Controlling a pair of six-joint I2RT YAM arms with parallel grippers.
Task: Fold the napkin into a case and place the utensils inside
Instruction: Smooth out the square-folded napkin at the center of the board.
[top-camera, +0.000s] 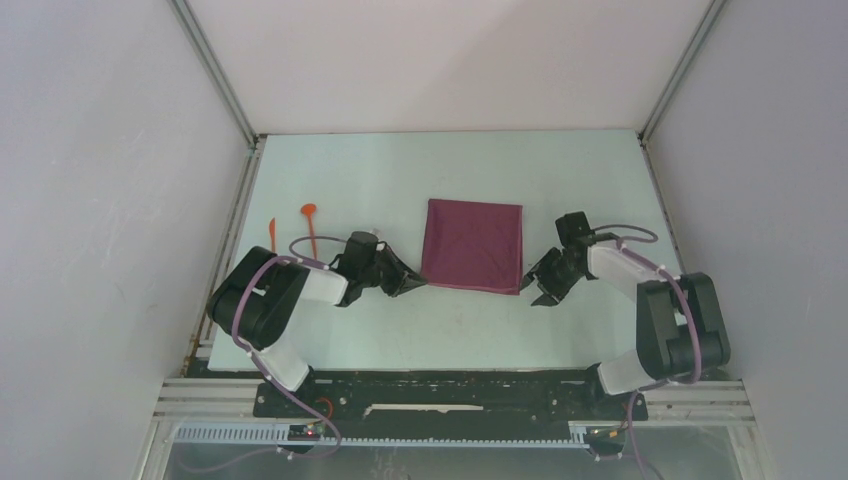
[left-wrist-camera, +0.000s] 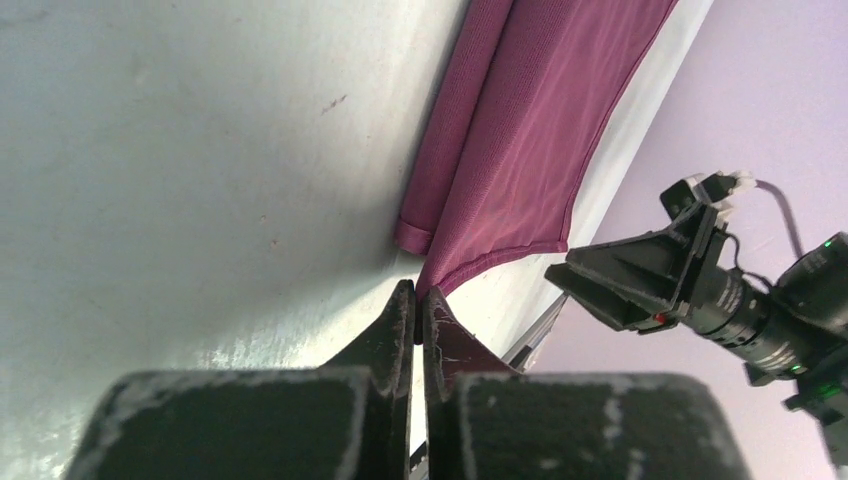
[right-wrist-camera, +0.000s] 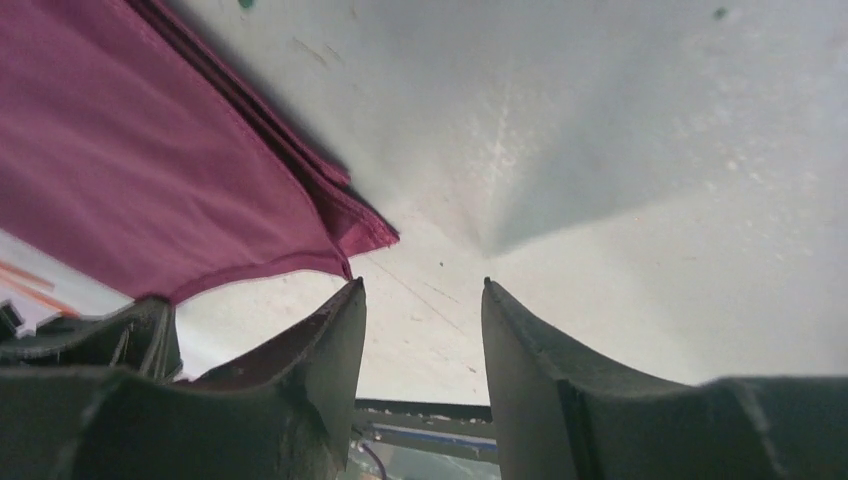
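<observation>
The maroon napkin (top-camera: 473, 245) lies as a folded rectangle at the table's middle. My left gripper (top-camera: 412, 283) is at its near left corner. In the left wrist view the jaws (left-wrist-camera: 418, 292) are shut on the corner of the top layer (left-wrist-camera: 530, 150), which rises off the layer below. My right gripper (top-camera: 540, 290) is open at the near right corner. In the right wrist view (right-wrist-camera: 422, 285) the cloth's corner (right-wrist-camera: 150, 170) lies just ahead of the left finger, not between the jaws. Two orange utensils, a spoon-ended one (top-camera: 310, 228) and a thin one (top-camera: 271, 233), lie at the left.
The pale table (top-camera: 400, 180) is bounded by grey walls and metal rails on the left, right and back. The right arm (left-wrist-camera: 740, 310) shows beyond the napkin in the left wrist view. The arm bases and a black rail run along the near edge (top-camera: 450, 390).
</observation>
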